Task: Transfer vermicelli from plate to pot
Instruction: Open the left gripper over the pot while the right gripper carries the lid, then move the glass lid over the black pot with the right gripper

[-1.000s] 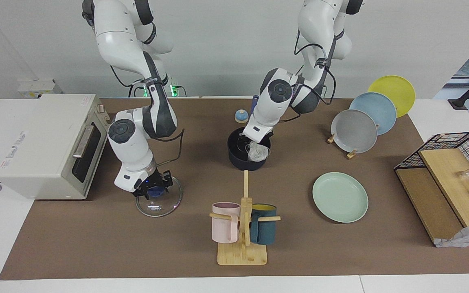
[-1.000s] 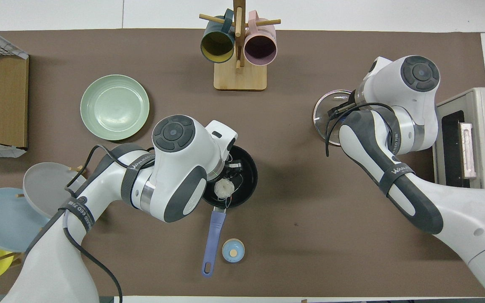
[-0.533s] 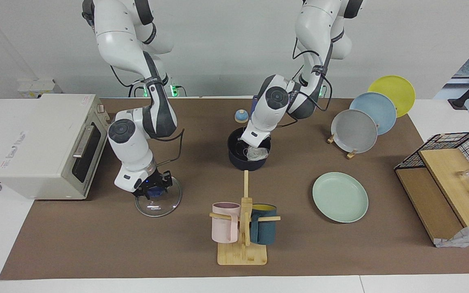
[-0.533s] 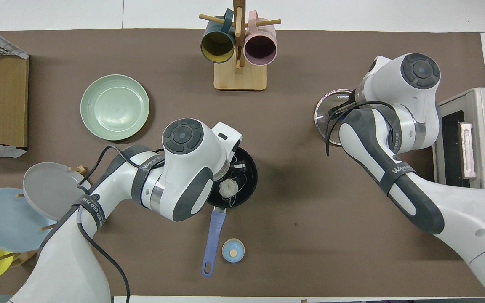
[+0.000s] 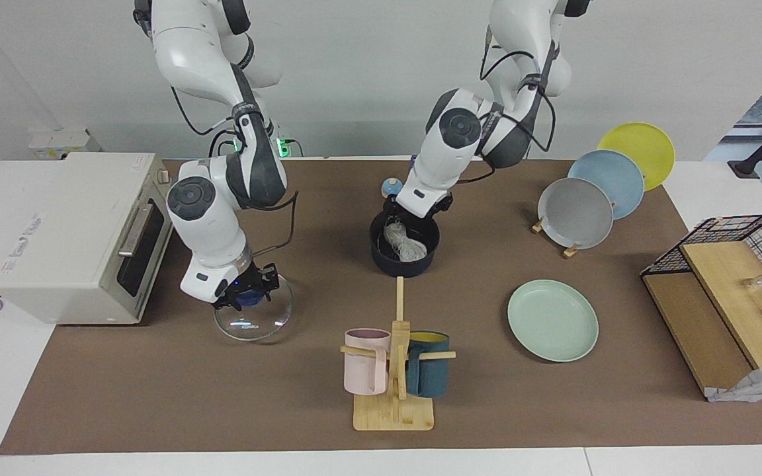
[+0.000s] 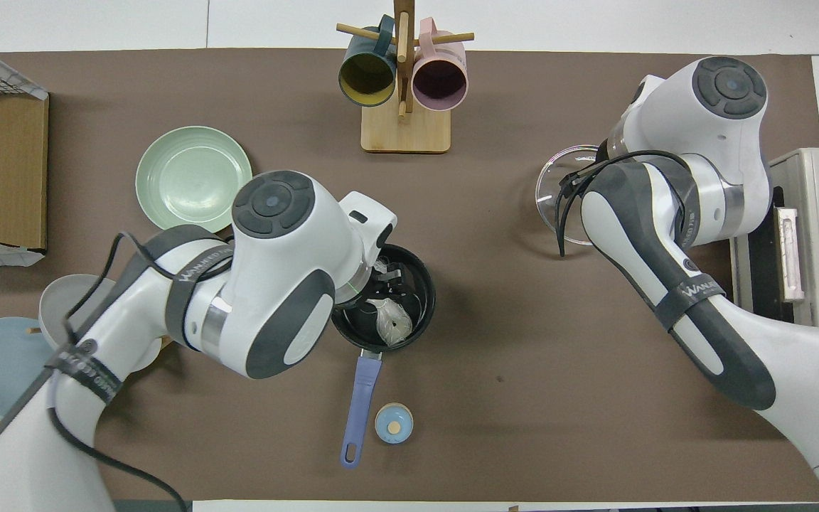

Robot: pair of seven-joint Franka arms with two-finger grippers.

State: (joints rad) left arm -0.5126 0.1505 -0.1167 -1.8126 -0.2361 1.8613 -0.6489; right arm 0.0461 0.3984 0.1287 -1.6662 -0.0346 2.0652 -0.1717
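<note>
While vermicelli fills pot, plate bare

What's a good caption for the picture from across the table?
Vermicelli sits in the pot; the plate is bare.

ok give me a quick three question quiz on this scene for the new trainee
1. True or false: the vermicelli lies in the pot.
2. Which gripper is at the glass lid? A) left gripper B) right gripper C) neither
3. Fill in: the mint-green plate holds ____.

Key:
1. True. The wrapped bundle sits inside the pot, with the left gripper just above it.
2. B. The right gripper is shut on the lid's blue knob.
3. Nothing; it lies bare toward the left arm's end of the table.
</note>
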